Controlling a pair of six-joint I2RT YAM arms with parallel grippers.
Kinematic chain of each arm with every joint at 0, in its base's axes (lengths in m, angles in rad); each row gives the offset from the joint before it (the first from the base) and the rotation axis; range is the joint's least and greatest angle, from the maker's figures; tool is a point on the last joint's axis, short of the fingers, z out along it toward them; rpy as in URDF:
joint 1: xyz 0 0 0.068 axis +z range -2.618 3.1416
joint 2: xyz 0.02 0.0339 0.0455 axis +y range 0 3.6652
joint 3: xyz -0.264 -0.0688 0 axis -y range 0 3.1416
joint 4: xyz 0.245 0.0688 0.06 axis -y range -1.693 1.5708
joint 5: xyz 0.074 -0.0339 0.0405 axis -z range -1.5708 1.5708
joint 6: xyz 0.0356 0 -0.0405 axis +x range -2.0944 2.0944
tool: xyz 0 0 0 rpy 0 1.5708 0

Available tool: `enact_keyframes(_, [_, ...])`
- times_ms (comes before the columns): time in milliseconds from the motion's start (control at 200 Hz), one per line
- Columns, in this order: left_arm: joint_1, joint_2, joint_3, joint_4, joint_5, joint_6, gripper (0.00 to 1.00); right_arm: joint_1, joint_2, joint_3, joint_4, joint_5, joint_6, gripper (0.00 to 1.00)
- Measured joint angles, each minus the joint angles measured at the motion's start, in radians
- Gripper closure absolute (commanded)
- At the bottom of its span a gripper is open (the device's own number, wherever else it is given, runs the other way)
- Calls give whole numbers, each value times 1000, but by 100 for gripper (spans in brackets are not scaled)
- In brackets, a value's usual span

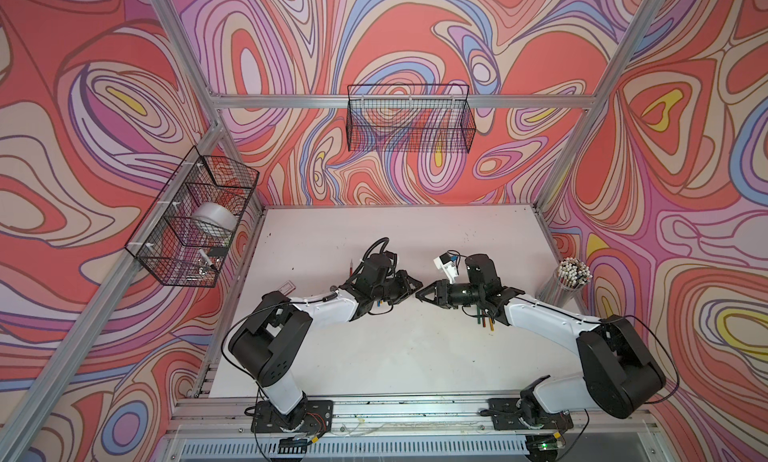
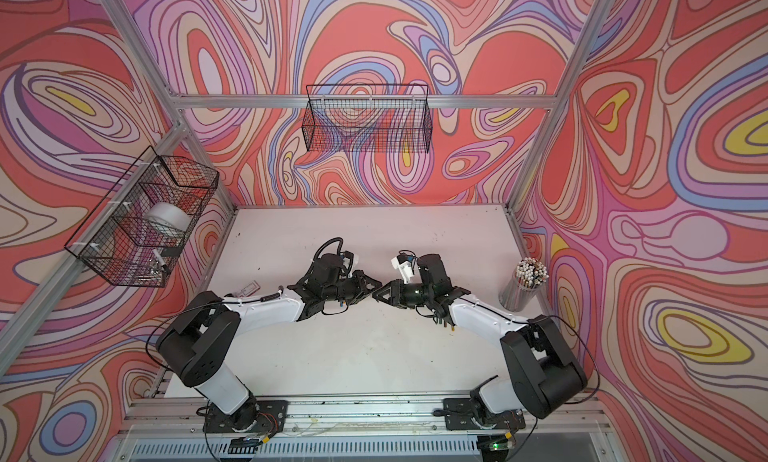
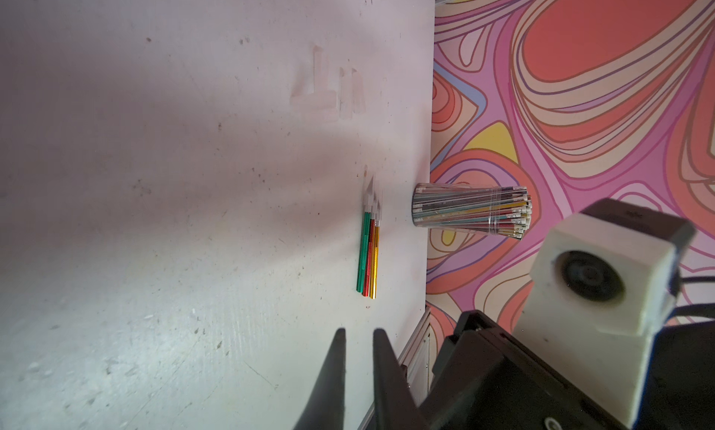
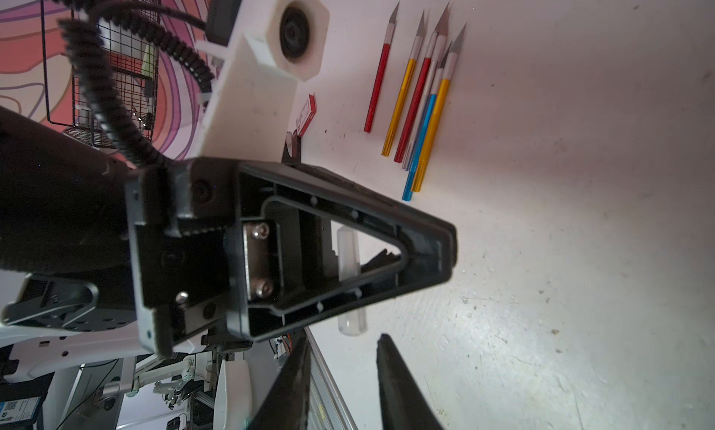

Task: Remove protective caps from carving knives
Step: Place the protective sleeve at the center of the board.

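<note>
Clear plastic: we see a protective cap pinched in the left claw, its long axis crosswise to it. The right claw, parted and empty, faces it above the surface. Uncapped carving knives point toward the far edge.

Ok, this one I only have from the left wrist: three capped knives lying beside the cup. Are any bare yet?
Observer: Yes. The right wrist view shows several bare knives side by side on the table, with red, gold and blue handles and exposed blades.
Operator: Is the left gripper holding anything? I only see its fingers nearly together.
Observer: A cap sits crosswise between them. It looks clamped, with one end sticking out.
Operator: And the right gripper?
Observer: The right gripper is open and empty, its fingers lined up on that free end.
</note>
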Motion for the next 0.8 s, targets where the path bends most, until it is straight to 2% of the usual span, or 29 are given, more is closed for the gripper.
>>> enact_keyframes(235, [0, 1, 14, -2, 6, -6, 95, 14, 19, 13, 9, 0, -3, 77])
enact_keyframes(471, [0, 3, 15, -2, 8, -8, 94, 18, 20, 14, -11, 25, -21, 74])
enact_keyframes(796, [1, 4, 24, -2, 10, -37, 94, 20, 36, 14, 31, 35, 0, 76])
